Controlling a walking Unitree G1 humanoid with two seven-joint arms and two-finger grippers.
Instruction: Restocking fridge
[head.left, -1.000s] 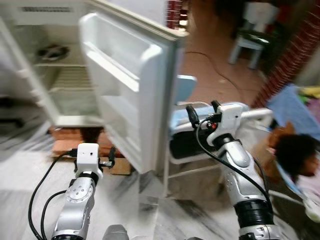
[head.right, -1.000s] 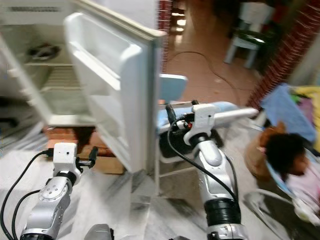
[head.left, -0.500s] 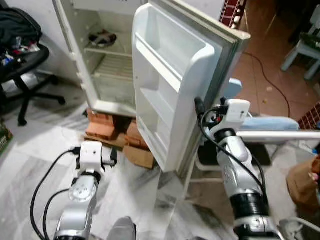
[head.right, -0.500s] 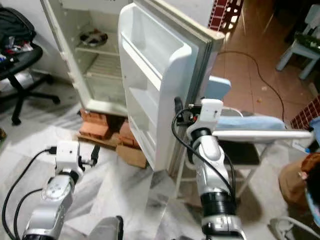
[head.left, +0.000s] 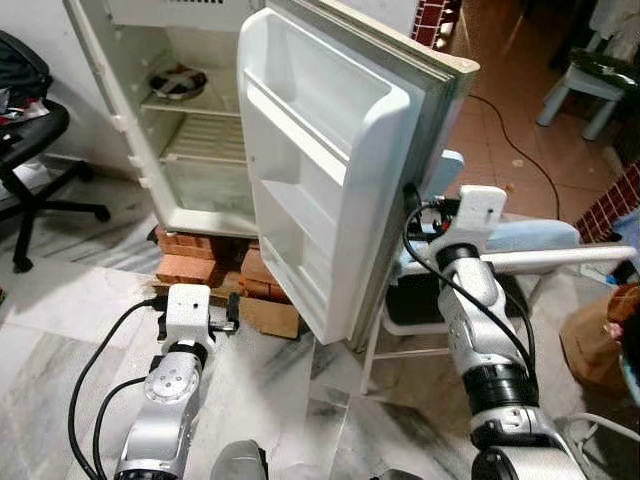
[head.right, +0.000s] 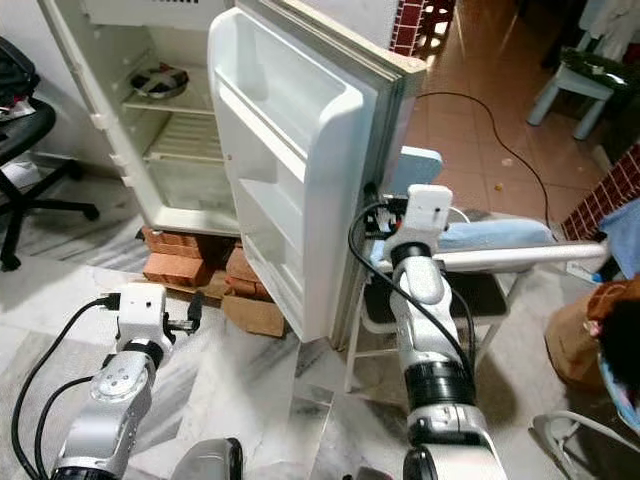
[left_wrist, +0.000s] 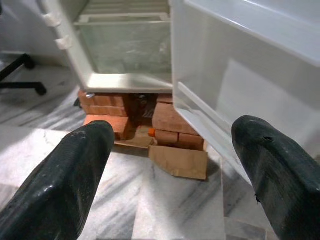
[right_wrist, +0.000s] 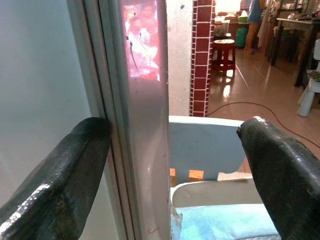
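The small white fridge, raised on red bricks, is standing wide open, its white moulded door swung out toward the robot w/ door shelves bare. Inside, a dark round dish is sitting on the upper wire shelf; the rest of the cabinet is looking bare, so restocking is judged barely begun.

Vs a second ago the head cam has swung from a blurred, tilted look to a steady one, and the right gripper, then off beside the door, is now reaching at the door's outer edge: fingers spread, one black finger lying against the door's gasket side, the other out beyond the edge, nothing pinched. Prob. it is about to push the door shut.

The left gripper is hovering low in front of the fridge, fingers spread & empty, pointing at the bricks and a flattened brown cardboard piece.

Behind the door, a pale blue chair; left of the fridge, a black office chair.
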